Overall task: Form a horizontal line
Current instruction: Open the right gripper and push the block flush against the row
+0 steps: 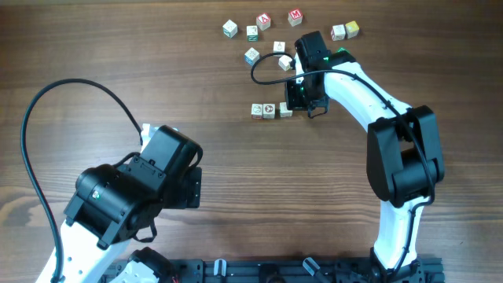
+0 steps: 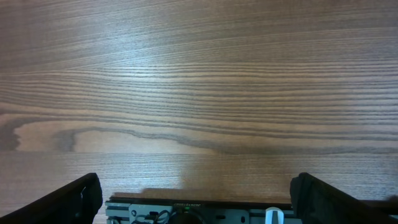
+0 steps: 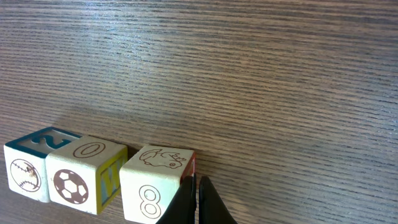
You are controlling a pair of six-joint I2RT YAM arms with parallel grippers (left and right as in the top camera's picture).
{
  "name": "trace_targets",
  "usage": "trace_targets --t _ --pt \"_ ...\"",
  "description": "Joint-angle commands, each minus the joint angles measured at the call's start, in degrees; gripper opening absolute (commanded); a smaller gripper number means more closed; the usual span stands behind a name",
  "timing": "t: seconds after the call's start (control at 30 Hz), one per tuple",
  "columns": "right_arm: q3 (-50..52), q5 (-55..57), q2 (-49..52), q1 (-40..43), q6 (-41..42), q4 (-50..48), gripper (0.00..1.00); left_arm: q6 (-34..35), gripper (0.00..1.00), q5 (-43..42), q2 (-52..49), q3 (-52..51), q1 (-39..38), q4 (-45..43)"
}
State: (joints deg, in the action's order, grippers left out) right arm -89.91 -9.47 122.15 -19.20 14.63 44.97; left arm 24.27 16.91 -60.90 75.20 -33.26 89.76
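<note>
Wooden table (image 1: pixel 94 47) with a row of 3 cubes (image 1: pixel 271 111), the left two touching and the right one a small gap apart, near its middle, just below the loose cubes (image 1: pixel 263 21)
The left arm (image 1: pixel 126 196) sits low at the near left, the left gripper (image 2: pixel 199 199) spread wide over bare wood; the right arm (image 1: pixel 393 149) reaches forward and down, the right gripper (image 3: pixel 198 199) clenched on nothing, tips at the end cube (image 3: pixel 155 183), seemingly touching its right edge. The cubes look light, stiff and smooth, likely to skid or twist when nudged: pinch 1 across 2 opposite flat sides, or push squarely
</note>
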Motion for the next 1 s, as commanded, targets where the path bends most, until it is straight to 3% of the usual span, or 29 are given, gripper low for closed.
trace_targets --t 0.0,0.5,0.97 --pt "-0.39 -1.22 1.27 -0.11 -1.09 -0.15 0.04 -0.07 1.0 0.94 0.0 -0.31 0.22 -0.13" --pt "-0.37 -1.2 1.27 -0.11 10.4 1.25 0.04 -0.07 1.0 0.94 0.0 -0.31 0.22 -0.11" --pt "-0.37 -1.49 1.27 -0.11 3.52 1.09 0.05 -0.07 1.0 0.94 0.0 -0.31 0.22 -0.13"
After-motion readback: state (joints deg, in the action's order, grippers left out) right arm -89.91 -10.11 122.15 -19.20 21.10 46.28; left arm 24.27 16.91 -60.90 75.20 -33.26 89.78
